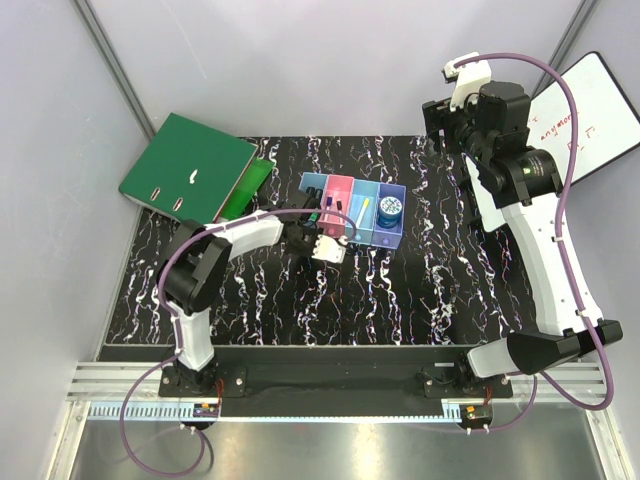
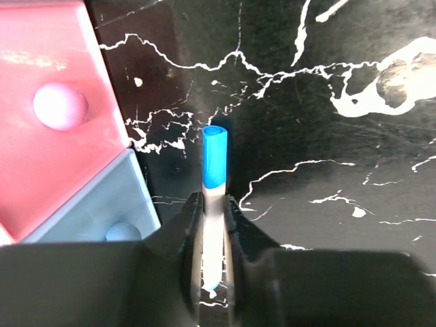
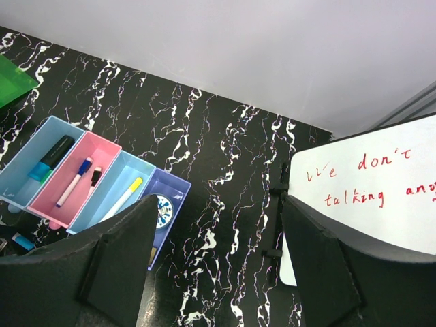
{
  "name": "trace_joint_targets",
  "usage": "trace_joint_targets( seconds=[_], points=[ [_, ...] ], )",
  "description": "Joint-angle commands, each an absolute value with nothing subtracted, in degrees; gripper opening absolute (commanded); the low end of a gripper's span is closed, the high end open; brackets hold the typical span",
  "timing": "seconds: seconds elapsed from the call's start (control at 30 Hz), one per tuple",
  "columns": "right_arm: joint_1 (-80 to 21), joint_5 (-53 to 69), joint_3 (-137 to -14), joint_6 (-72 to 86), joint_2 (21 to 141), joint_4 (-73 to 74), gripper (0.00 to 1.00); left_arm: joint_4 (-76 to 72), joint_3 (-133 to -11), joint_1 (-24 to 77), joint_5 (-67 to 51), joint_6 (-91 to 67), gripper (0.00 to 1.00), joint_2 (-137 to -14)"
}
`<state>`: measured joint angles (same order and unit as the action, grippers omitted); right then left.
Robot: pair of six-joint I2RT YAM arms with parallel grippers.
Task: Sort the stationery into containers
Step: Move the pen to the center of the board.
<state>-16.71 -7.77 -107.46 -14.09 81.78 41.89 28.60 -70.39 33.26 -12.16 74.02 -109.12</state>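
Note:
My left gripper [image 2: 212,206] is shut on a white pen with a blue cap [image 2: 215,153], held low over the black marbled table beside the front wall of the pink bin [image 2: 48,102] and a light blue bin [image 2: 102,211]. In the top view this gripper [image 1: 308,240] sits just in front of the row of bins [image 1: 355,208]. In the right wrist view, the row holds a green-black marker [image 3: 49,159], a blue pen [image 3: 75,180], a yellow-capped pen [image 3: 125,197] and the round blue tin [image 3: 162,210]. My right gripper [image 3: 218,211] is open and empty, raised high at the far right [image 1: 440,125].
A large green ring binder [image 1: 185,165] lies at the back left of the table. A small whiteboard with red writing [image 1: 590,120] leans at the far right, also in the right wrist view [image 3: 368,197]. Grey walls enclose the table.

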Motion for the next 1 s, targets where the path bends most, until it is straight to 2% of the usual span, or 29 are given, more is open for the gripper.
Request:
trace_joint_targets(
  seconds=[0.0, 0.47, 0.8, 0.83, 0.87, 0.9, 0.93, 0.97],
  points=[
    [-16.35, -6.68, -108.63, -13.36, 81.30, 41.40, 0.80, 37.52, -68.73, 33.57, -12.92, 74.27, 0.00, -110.13],
    [-16.35, -6.59, -108.81, -13.10, 80.51, 41.48, 0.80, 46.32, -71.36, 33.49, -21.62, 64.52, 0.00, -100.03],
    [-16.35, -6.59, -108.63, -13.10, 79.10, 41.57, 0.80, 48.25, -75.50, 33.31, -23.13, 59.06, 0.00, -99.23],
    [-16.35, -6.59, -108.55, -13.10, 78.93, 41.66, 0.80, 48.16, -74.54, 33.31, -22.33, 59.85, 0.02, -99.49],
    [-16.35, -6.59, -108.46, -13.18, 78.93, 41.57, 0.80, 48.16, -74.01, 33.22, -21.45, 60.55, 0.15, -100.28],
    [-16.35, -6.59, -108.28, -13.18, 78.66, 41.66, 0.80, 48.08, -73.57, 32.70, -20.49, 62.12, 0.33, -100.72],
    [-16.35, -6.50, -108.19, -13.27, 78.58, 41.66, 0.80, 48.16, -72.52, 32.35, -20.22, 63.18, 0.42, -101.07],
    [-16.26, -6.59, -108.19, -13.27, 78.57, 41.66, 0.80, 48.08, -71.99, 32.08, -19.87, 64.24, 0.44, -101.77]
  ],
)
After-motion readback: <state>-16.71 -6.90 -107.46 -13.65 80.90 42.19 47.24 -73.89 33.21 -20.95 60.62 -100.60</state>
